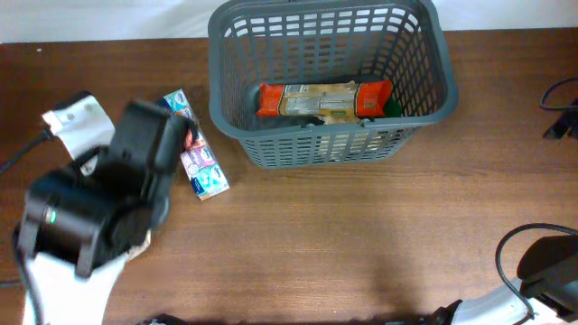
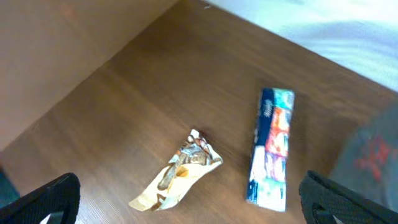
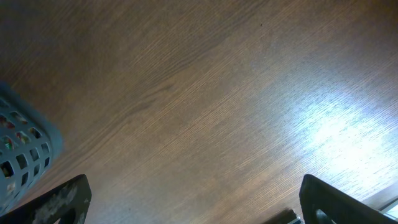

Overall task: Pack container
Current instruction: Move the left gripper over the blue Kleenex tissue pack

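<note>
- Overhead view: container (image 1: 298,149) holds a packet (image 1: 325,99) and other items; a toothpaste box (image 1: 200,158) lies just left of it, long axis roughly parallel to its left wall.
- Left gripper (image 2: 189,177) — jaws wide, empty — hovers left of the container, above the box and a crumpled wrapper (image 2: 177,171); this is the nearer arm.
- Right gripper (image 3: 196,186) — wide, empty — sits right of the container.

1. table (image 3: 205,112) — brown wood-grain top, smooth, with a soft sheen where the light glares off it.
2. container (image 1: 271,149) — grey moulded plastic, matt, with slotted walls.
3. packet (image 1: 325,99) in the container: orange and tan plastic film, glossy.
4. box (image 2: 271,149): printed card, smooth, slightly glossy.
5. wrapper (image 2: 177,171): thin, crinkled film, pale gold, shiny along its creases.
</note>
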Controlling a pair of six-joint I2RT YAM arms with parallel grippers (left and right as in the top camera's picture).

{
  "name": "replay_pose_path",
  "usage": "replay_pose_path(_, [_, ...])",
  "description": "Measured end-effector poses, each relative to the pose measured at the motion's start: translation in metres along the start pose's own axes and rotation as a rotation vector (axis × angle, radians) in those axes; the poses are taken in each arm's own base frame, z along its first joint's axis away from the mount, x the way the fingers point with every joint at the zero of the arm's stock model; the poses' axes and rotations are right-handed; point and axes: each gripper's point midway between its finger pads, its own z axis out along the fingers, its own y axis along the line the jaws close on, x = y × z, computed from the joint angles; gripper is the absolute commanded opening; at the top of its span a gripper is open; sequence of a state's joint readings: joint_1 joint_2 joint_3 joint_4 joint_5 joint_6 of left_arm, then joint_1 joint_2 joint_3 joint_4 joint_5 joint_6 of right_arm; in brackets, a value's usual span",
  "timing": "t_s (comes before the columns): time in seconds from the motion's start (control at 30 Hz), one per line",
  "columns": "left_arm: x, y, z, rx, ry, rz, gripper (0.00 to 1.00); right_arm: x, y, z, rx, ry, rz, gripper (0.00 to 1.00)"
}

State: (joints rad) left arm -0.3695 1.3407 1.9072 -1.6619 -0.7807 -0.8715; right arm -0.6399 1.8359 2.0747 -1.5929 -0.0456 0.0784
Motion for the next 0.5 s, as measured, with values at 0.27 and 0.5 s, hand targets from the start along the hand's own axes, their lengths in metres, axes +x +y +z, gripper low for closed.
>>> replay_pose_path(0.27, [0.009, -0.049, 0.033, 0.255, 0.211, 0.134, 1.00, 0.000, 0.000, 0.000, 0.000, 0.000, 0.000, 0.99])
replay_pose_path(0.5, [0.028, -0.111, -0.004, 0.757, 0.244, 0.487, 1.00, 0.000, 0.000, 0.000, 0.000, 0.000, 0.000, 0.99])
